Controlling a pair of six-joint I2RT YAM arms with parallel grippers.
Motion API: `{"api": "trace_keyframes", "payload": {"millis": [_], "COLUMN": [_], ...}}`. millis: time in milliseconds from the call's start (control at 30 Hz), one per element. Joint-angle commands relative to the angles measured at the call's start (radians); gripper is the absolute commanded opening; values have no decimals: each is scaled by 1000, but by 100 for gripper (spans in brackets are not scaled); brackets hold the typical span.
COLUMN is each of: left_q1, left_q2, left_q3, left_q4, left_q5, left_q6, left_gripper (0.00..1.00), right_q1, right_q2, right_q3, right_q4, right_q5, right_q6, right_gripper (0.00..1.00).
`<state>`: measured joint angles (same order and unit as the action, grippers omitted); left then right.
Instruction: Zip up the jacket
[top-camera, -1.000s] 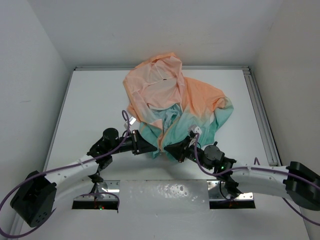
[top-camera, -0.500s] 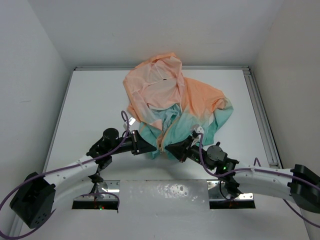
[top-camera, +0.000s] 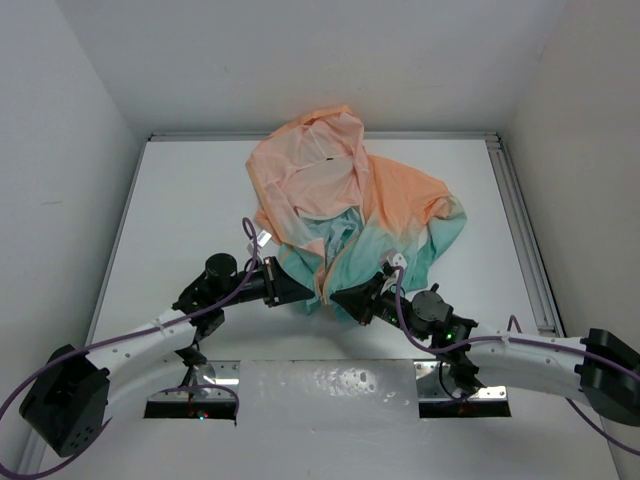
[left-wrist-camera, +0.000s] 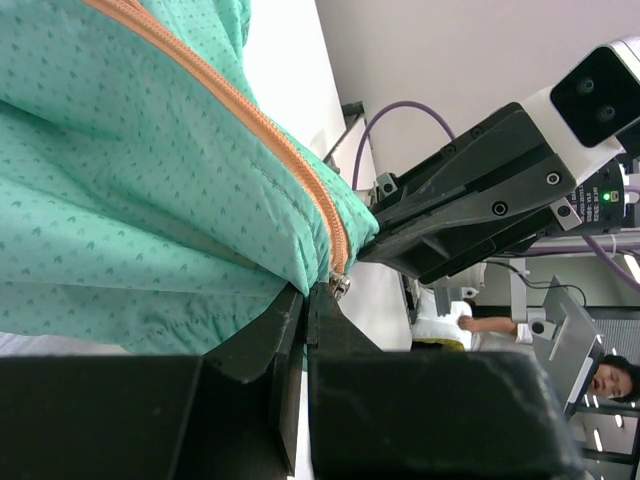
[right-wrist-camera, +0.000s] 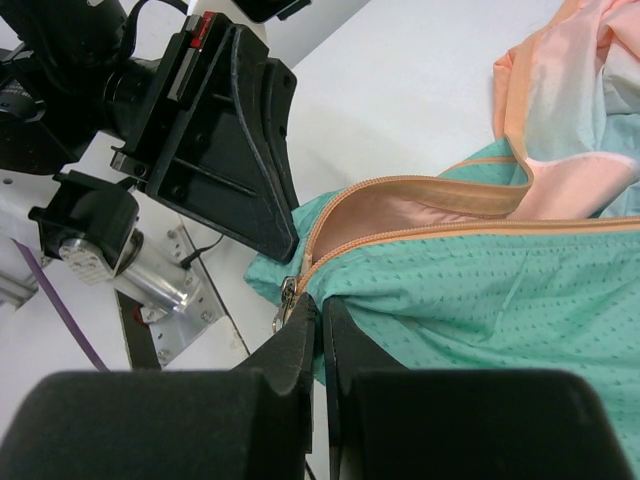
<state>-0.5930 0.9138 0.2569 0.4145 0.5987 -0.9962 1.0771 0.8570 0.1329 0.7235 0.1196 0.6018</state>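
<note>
1. The jacket lay heaped on a smooth white table, with its hood at the far end and its hem nearest the arms. It was thin and crumpled, peach-orange at the hood and shoulders and fading to teal-green below.
2. Close up, the teal cloth carried a print of tiny darker marks, and a pale pink lining showed inside the parted front.
3. The left gripper, black and blocky, met the jacket's hem from the left. Its fingers were pressed almost together, with a fold of the hem pinched at their tips.
4. The right gripper met the same hem corner from the other side. It was likewise closed down to a slit on the teal edge.
5. The orange zipper ran up from the hem, its two tapes spreading apart higher on the jacket.
6. A small metal slider sat at the hem end, just beside both sets of fingertips. Whether any finger touched it could not be made out.
7. The sleeves were lost among the jacket's folds.
</note>
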Motion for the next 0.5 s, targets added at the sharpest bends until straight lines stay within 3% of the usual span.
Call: {"api": "trace_keyframes", "payload": {"millis": [0, 467], "left_q1": [9, 9], "left_q2": [-20, -46], "left_q3": [27, 18], "left_q4": [43, 27], "left_q5": [19, 26], "left_q6": [4, 4], "left_gripper": [0, 0], "right_q1": [3, 3], "right_q2": [-7, -7], "right_q3": [11, 14], "right_q4": [42, 47], "right_q5": [11, 25], "right_q6": [-11, -22], "right_gripper": [0, 0]}}
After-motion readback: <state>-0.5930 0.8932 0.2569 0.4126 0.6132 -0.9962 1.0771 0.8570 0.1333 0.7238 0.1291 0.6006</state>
